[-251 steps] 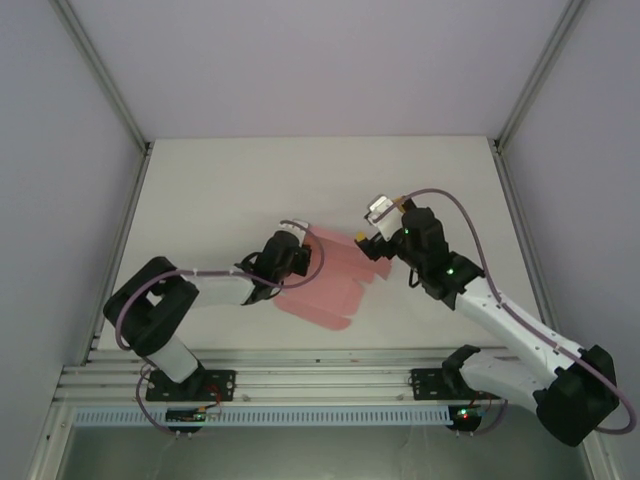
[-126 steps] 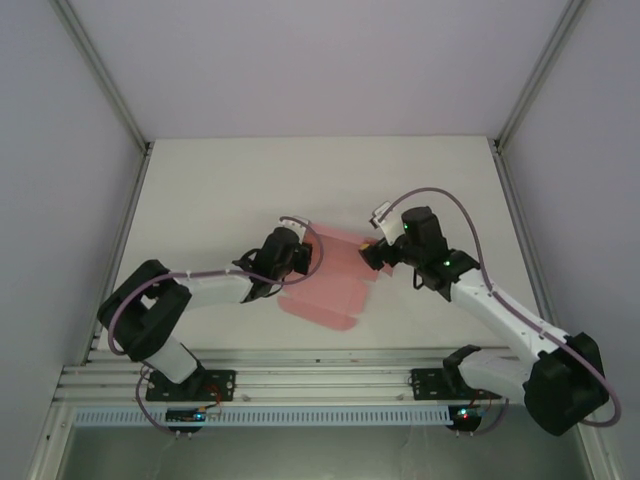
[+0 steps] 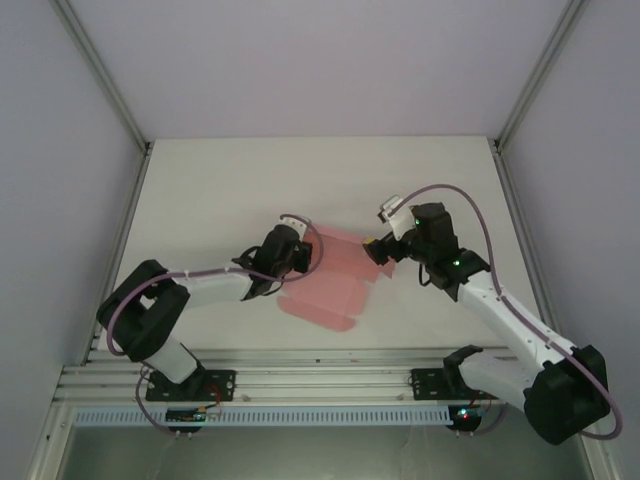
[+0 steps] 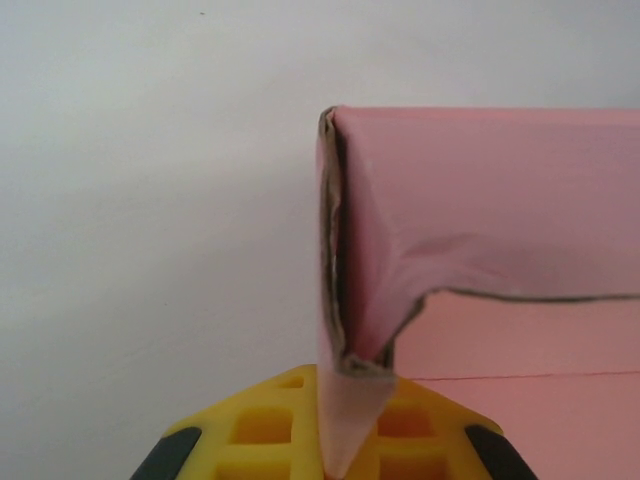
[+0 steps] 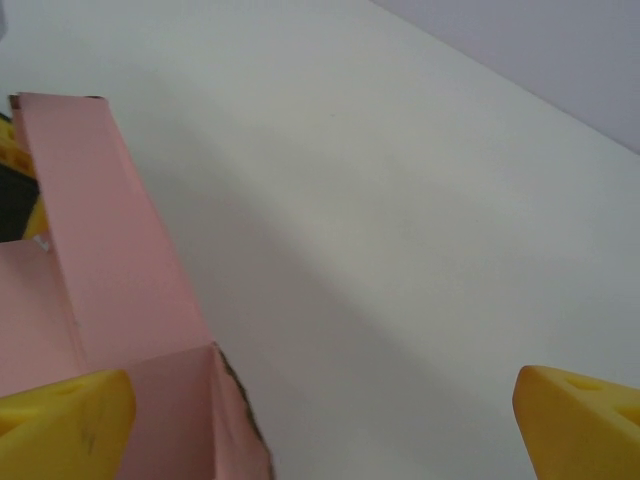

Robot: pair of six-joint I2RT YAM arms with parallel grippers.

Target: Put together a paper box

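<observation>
The box [image 3: 330, 288] is thin pink card, still mostly an open sheet lying flat on the surface [image 3: 220, 190] between my arms, set askew with one corner toward me. Its far strip is folded up into a low wall, with raw brown card edge showing at the corner. The flap there is creased and buckled, pinched between my left fingers [image 4: 262, 432].

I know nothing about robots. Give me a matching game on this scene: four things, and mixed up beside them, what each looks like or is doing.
Things:
1. left jaws
2. right jaws
3. paper box
4. table

Descriptions:
A. white
B. wide open
C. pink, one wall folded up
D. pinched shut on a pink flap

Pairs: 1-D, 2-B, 3-C, 4-A
</observation>
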